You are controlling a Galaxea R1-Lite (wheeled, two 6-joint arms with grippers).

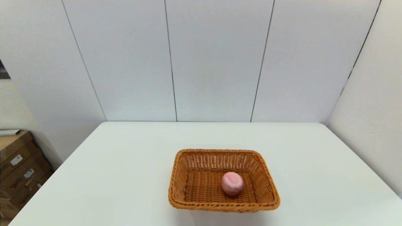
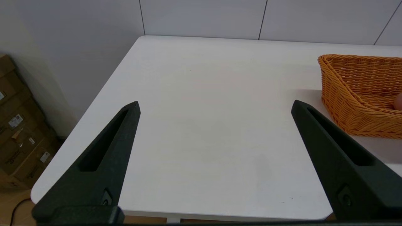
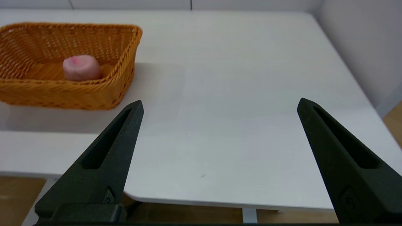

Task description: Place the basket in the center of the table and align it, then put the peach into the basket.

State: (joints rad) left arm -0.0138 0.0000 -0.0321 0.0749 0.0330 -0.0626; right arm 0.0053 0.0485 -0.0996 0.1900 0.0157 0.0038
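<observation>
Peach [image 1: 232, 183] sits in wicker basket [image 1: 188, 205], near table [image 1: 125, 157] front edge.
L gripper [image 2: 215, 105] & R gripper [image 3: 220, 105] both w/ fingers wide apart, empty, low by near edge either side of basket.

left gripper [image 2: 215, 106]: two long matte black fingers [image 2: 103, 163], each tapering to a pointed tip
finger faces: a narrow elongated recess runs along each
screws: a small round fastener sits near each finger's base
right gripper [image 3: 220, 105]: same build, black wedge-shaped fingers [image 3: 342, 157] with slotted recesses
base: a flat black block at 7 o'clock under one finger
</observation>
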